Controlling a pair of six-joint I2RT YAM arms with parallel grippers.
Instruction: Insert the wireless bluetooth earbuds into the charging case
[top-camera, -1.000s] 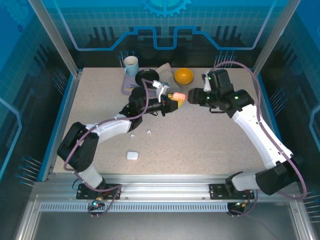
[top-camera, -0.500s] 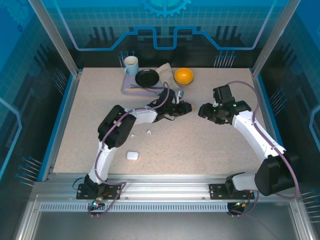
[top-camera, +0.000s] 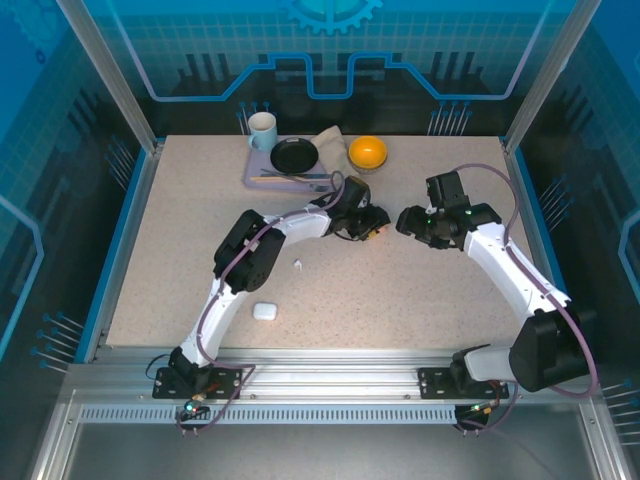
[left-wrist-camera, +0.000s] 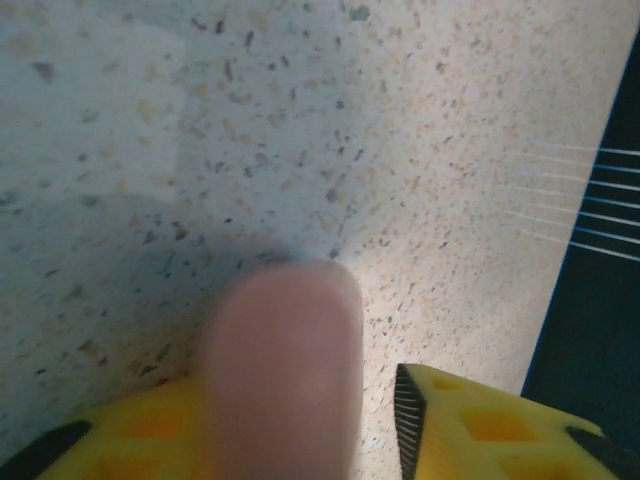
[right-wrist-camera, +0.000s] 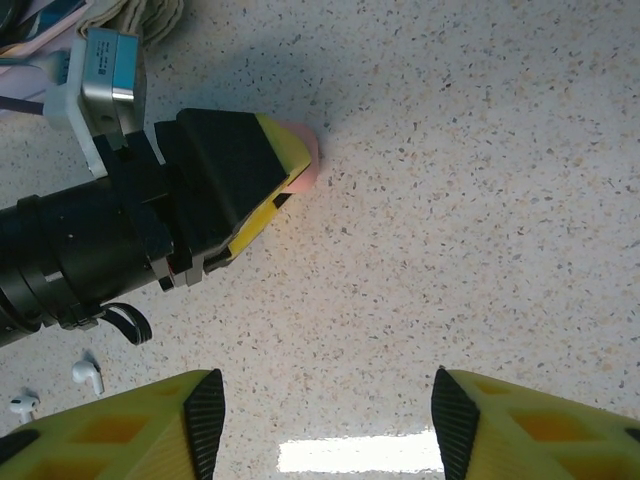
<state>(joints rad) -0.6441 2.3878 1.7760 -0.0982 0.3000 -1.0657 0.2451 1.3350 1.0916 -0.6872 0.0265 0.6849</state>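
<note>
My left gripper (top-camera: 370, 226) is low on the table at the middle back. The closed salmon-pink charging case (left-wrist-camera: 285, 370) stands between its yellow fingers (left-wrist-camera: 480, 430). The case lies against the left finger, and a strip of table shows between it and the right pad. The right wrist view shows the pink case (right-wrist-camera: 305, 160) poking out under that gripper. My right gripper (right-wrist-camera: 325, 400) hangs wide open just to the right, holding nothing. Two white earbuds (right-wrist-camera: 88, 375) lie loose on the table; one white earbud (top-camera: 297, 265) shows from above. The salmon-pink earbuds are hidden.
A closed white case (top-camera: 264, 311) sits near the front left. At the back stand a tray (top-camera: 256, 180) with a black plate (top-camera: 295, 155), a mug (top-camera: 262, 130), a folded cloth (top-camera: 328, 140) and an orange bowl (top-camera: 367, 152).
The left arm stretched forward and lowered the pink case from the air onto the table. The right gripper drew back to the right and dropped lower.
</note>
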